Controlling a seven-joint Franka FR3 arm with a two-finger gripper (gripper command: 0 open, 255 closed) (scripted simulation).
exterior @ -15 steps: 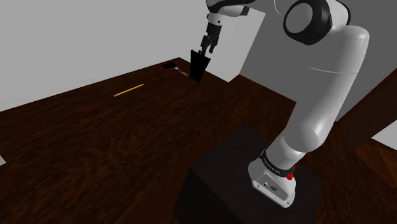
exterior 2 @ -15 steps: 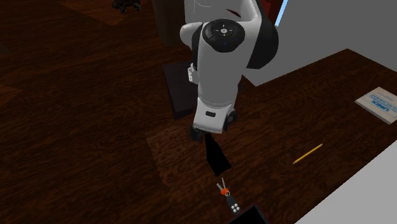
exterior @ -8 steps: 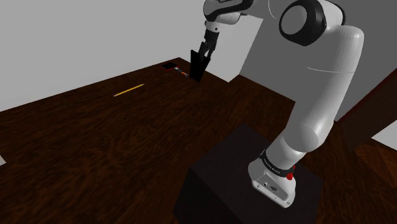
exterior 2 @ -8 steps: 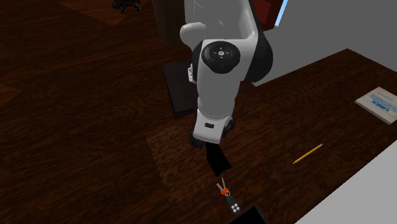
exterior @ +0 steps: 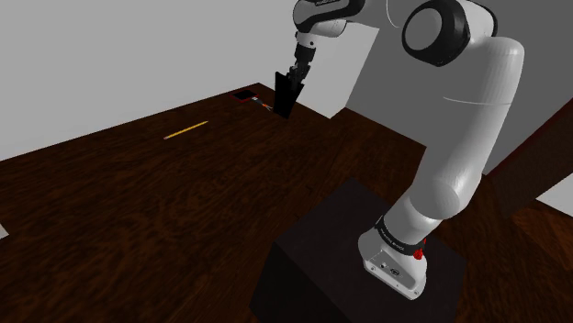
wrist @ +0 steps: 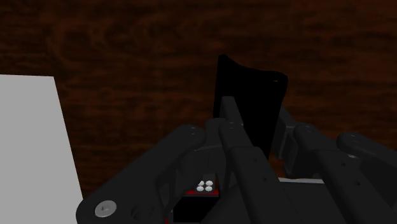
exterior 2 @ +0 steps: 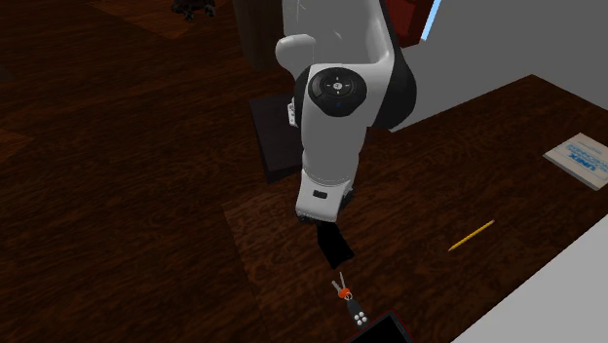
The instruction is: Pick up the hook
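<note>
The hook is a plain black, wedge-shaped piece standing upright on the dark wooden table, near its far edge. My gripper comes down onto its upper end. In the wrist view the black fingers press against both sides of the hook, so the gripper is shut on it. In the second exterior view the hook stands out from under the white forearm, which hides the hand.
A yellow pencil lies on the table towards the shoulder view's left. A small red and white-dotted item and a black box sit just beyond the hook. A book lies further off. The black stand is at the lower right.
The hand has shifted slightly over the hook's top and its fingers have closed on it. The hook still stands in the same spot on the table.
</note>
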